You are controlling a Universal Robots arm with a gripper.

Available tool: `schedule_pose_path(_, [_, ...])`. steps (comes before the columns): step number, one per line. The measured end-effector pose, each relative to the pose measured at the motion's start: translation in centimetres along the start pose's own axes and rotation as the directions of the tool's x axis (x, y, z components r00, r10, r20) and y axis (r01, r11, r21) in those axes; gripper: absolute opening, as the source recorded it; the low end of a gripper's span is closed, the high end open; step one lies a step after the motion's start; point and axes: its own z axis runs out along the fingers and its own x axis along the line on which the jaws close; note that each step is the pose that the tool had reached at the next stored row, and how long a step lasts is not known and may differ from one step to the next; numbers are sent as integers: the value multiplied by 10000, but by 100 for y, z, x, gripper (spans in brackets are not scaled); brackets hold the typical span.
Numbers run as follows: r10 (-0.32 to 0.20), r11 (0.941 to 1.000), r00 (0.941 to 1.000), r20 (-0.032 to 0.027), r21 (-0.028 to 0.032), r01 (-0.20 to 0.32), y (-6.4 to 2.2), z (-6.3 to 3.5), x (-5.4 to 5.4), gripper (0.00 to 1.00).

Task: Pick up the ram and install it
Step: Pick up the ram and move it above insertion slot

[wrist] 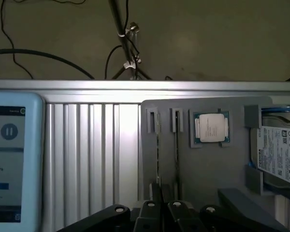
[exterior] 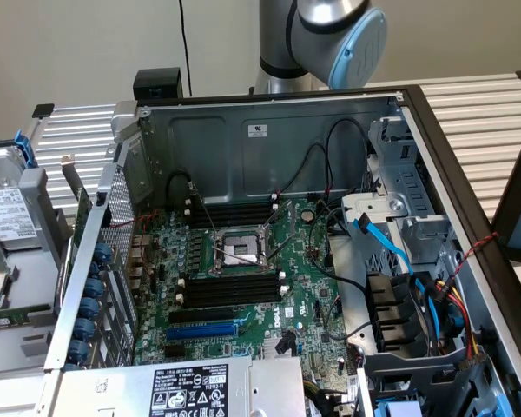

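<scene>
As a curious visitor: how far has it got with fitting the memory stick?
Nothing installed: the long black slots look empty. The thin green ram stick stands in a grey holder, the shut gripper close by. Picking up and fitting remain.

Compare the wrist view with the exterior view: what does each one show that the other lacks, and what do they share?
Wrist view: the gripper at a grey holder carrying the ram edge-on, a processor chip, a labelled drive and a tablet screen. Exterior view: the open computer case, its motherboard with black slots and a blue slot, and the arm. Shared: the ribbed metal tabletop.
</scene>
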Motion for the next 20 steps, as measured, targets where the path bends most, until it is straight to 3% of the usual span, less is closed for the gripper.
schedule_pose_path(12, [0,10000,9999,-162,1,0,-1,-502,-8,12])
schedule_pose_path(20, [0,10000,9994,-344,13,0,-1,-779,-20,12])
